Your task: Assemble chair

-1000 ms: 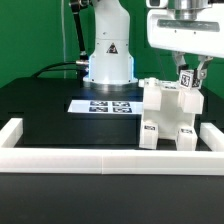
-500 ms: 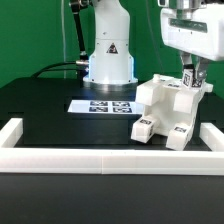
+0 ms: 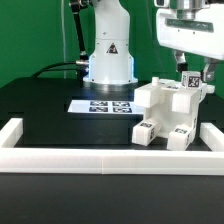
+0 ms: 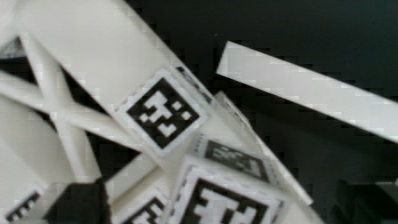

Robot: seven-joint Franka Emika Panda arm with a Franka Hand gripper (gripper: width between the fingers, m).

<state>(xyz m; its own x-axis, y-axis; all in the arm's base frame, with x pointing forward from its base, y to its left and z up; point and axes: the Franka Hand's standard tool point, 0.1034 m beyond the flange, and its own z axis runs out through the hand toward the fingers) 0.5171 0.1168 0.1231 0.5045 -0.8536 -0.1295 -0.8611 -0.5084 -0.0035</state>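
- The hand (image 3: 194,73) is hanging over one end of the chair (image 3: 165,105), up and off to the exterior view's right of the marker board (image 3: 100,105).
- Its two fingers (image 4: 80,205) are standing on either side of that end. They are not squeezing it, just sitting loose around it.
- The chair is sitting on the black table (image 3: 50,100), just beside the marker board on the exterior view's right, with the white rail (image 3: 100,152) close by.
- I think the hand is setting the chair down here. To do it well, it should be checking that the chair is resting steady and opening its fingers wide so that neither is rubbing the plastic. Then it should be going straight up, not sideways, so nothing is tipping.
- The chair is standing upright, just turned at an angle. Its two stubby tagged ends are pointing down and toward the rail.
- Its long way seems to be running about level from the end near the marker board to the end under the hand.
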